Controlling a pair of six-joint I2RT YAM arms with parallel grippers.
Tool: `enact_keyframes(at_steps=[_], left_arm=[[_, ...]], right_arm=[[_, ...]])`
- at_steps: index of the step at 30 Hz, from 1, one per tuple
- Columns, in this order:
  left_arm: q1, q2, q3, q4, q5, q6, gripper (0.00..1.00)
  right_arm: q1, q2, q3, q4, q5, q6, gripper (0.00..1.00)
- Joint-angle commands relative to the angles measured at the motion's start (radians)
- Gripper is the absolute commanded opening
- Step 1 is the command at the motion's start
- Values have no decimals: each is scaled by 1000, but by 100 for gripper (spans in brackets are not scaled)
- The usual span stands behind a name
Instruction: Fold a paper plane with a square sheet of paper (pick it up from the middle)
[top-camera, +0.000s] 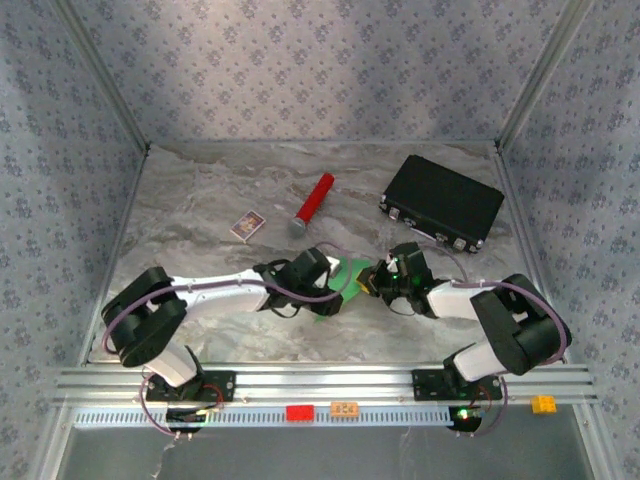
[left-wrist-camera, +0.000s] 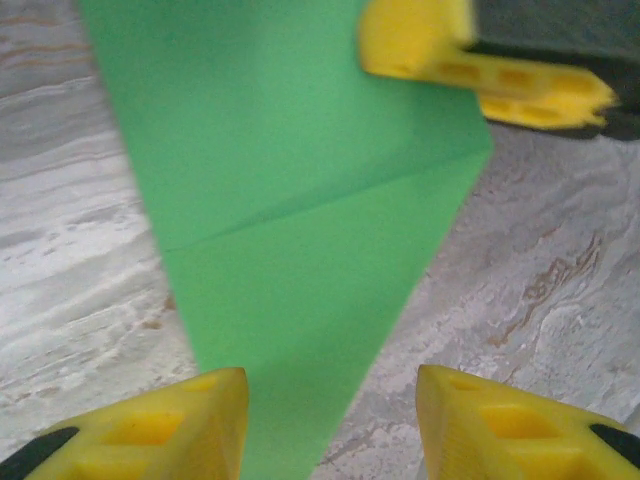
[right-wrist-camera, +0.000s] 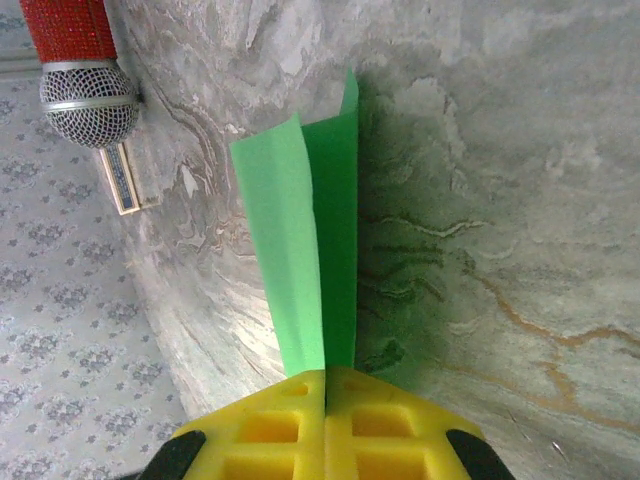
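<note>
I've got the thin bright green paper sheet (top-camera: 345, 278), creased and partly folded, at the near middle of the grey marbled table (top-camera: 200, 200). My right gripper (right-wrist-camera: 325, 385) pinches its folded end, yellow fingers pressed together. My left gripper (left-wrist-camera: 330, 420) is spread, one finger either side of the narrow tip. Beyond lie a red mesh-headed cylinder (top-camera: 313, 203) and a black rectangular case (top-camera: 443, 203).

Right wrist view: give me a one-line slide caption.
Yellow jaws of the right arm shut on the folded green paper against the marbled table, red cylinder with mesh head at upper left.
</note>
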Motion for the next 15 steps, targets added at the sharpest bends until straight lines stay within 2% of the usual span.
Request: enact_keyframes(at_steps=[1,15], left_arm=[[-51,37,62,-88,-143,93,48],[-172,182,179,-199,-382,133,48]], right_arm=[[6,-18,8,-3,30,26,3],[5,-53,14,-22,27,34,3]])
